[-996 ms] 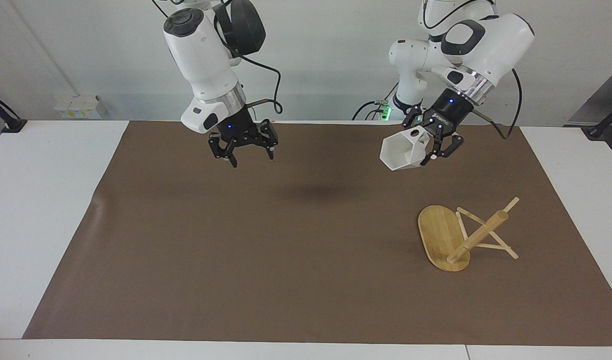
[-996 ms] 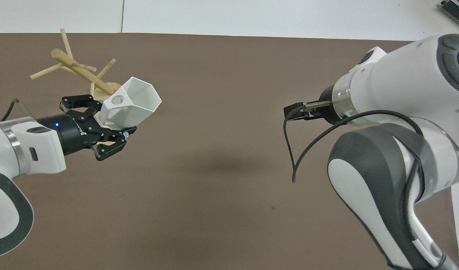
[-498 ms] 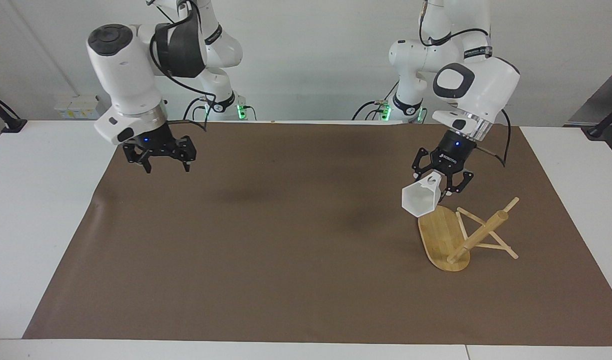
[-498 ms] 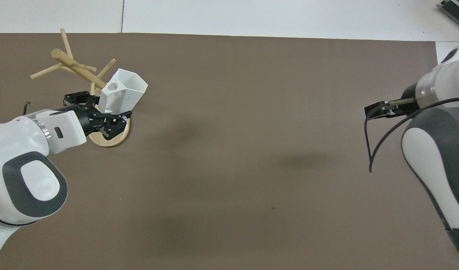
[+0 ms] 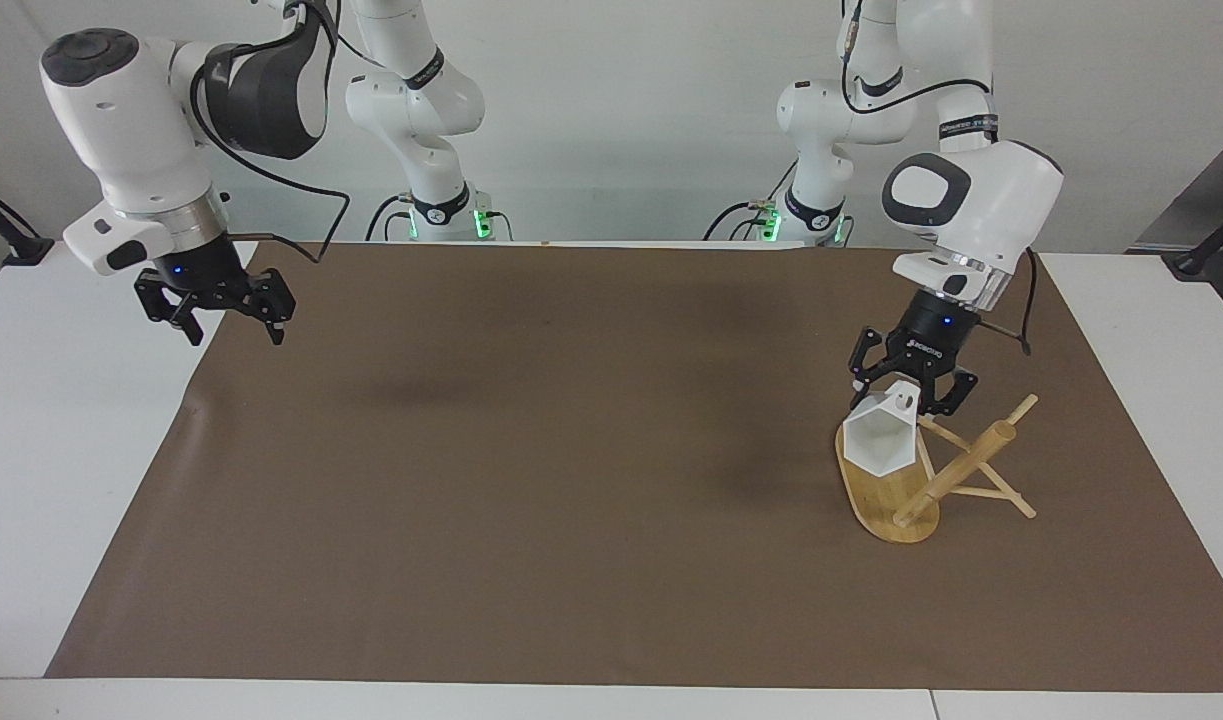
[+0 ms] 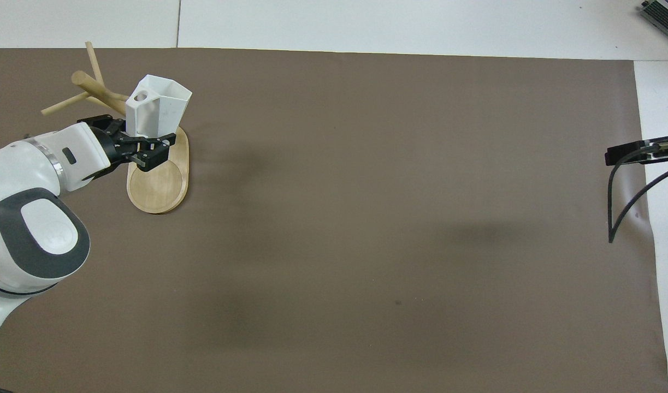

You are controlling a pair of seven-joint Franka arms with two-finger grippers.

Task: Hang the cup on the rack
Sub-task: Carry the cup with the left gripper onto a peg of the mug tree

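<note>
Over the one rack (image 5: pixel 886 490), at its twelve o'clock, left end effector (image 5: pixel 912 392) grips one cup (image 5: pixel 879 441); right end effector (image 5: pixel 227 327) waits, spread wide.

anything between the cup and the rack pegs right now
Nothing visible. The left claw holds the cup by its body over the rack base, right beside the pegs. Only air separates cup and pegs; the cup is not hung yet.
</note>
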